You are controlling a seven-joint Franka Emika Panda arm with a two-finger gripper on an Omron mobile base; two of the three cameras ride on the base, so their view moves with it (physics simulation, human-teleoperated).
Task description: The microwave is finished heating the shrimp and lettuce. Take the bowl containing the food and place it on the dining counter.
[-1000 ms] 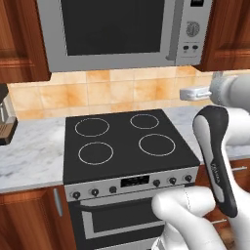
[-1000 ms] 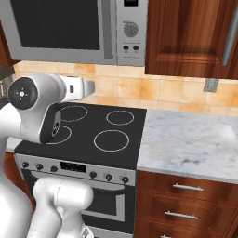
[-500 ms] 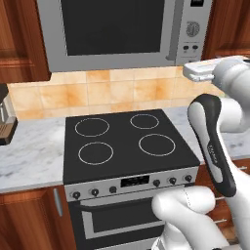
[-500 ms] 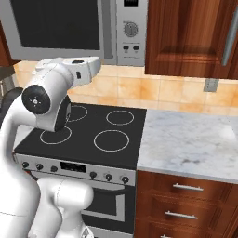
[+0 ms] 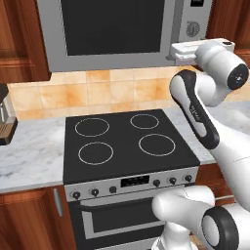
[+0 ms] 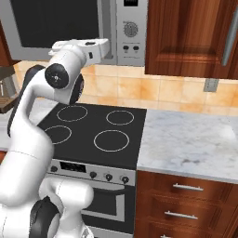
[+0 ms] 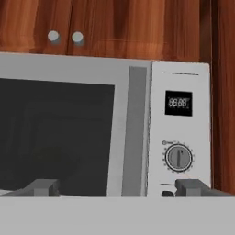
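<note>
The stainless-steel microwave [image 5: 112, 29] hangs above the stove with its dark glass door [image 7: 55, 137] closed. Its panel with a display and dial [image 7: 179, 157] sits at the right. My gripper [image 5: 174, 52] is raised to the microwave's lower right corner, just in front of the panel [image 6: 130, 32], and points at it. In the hand view the fingertips [image 7: 43, 187] stand wide apart and the gripper [image 7: 118, 188] is open with nothing in it. The bowl, shrimp and lettuce are hidden behind the dark door. The dining counter is out of view.
Under the microwave lies a black-topped stove [image 5: 127, 141] with an oven. Marble counters [image 6: 190, 144] flank it, over wood drawers [image 6: 186, 204]. A coffee machine [image 5: 5, 117] stands at the far left. Wood cabinets [image 6: 186, 37] border the microwave's right side.
The arm has lifted the hand from backsplash height beside the stove up to the microwave's lower right corner. The microwave door stays closed.
</note>
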